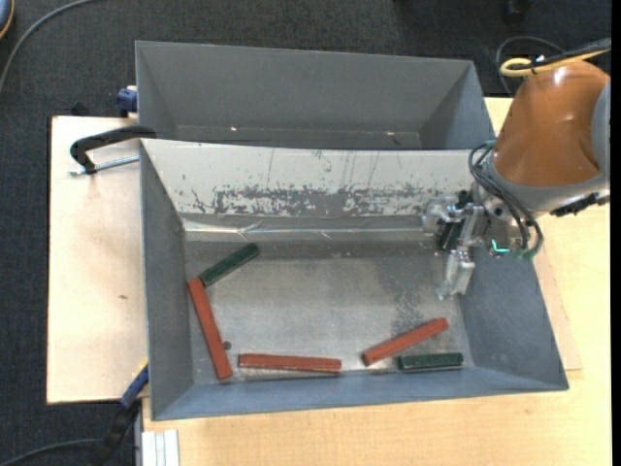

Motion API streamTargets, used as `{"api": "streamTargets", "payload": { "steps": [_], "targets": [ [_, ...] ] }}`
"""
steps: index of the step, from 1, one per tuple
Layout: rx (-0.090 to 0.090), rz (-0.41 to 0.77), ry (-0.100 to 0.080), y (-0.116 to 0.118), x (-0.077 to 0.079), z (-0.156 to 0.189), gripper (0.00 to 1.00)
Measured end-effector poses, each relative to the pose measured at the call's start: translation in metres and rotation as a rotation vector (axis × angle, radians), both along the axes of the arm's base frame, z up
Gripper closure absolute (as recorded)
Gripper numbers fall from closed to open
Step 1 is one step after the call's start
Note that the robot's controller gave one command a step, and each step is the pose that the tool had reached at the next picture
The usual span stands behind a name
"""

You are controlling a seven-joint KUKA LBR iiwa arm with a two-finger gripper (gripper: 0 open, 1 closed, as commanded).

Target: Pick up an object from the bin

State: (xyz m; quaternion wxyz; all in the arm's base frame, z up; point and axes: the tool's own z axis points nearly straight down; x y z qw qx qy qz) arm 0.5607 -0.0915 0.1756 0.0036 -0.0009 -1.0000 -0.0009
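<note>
Looming closest, orange wrist cover (553, 124), holding gripper (456, 278) low beside the right wall of the grey bin (320, 95). Hanging just behind slanted red bar (406, 342), lying beside dark green bar (430, 362), front right. Lying flat near front wall's foot, probably having slid downslope. Not revealing claw's opening; gripping nothing visible. Showing no readable writing.

The bin (165, 289) is seen to be plain grey, its back wall marked by a band of dark speckles (320, 200) and thin scratches. Red is shown by the left red stick (210, 328), the front red stick (289, 363) and the right red stick (406, 342). Dark green is shown by the back green stick (230, 263) and the corner green stick (431, 362). The arm's cover (553, 124) is coloured orange. The hand (456, 282) is silvery grey.
</note>
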Motion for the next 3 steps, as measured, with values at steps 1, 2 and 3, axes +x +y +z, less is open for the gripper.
{"api": "streamTargets", "payload": {
  "steps": [1, 2, 3],
  "targets": [
    [0.001, 0.088, -0.001, -0.003, -0.062, -0.109, 0.00],
    [-0.001, 0.091, -0.010, -0.003, -0.059, -0.105, 1.00],
    [-0.006, 0.282, -0.022, -0.028, -0.031, 0.045, 1.00]
  ]
}}
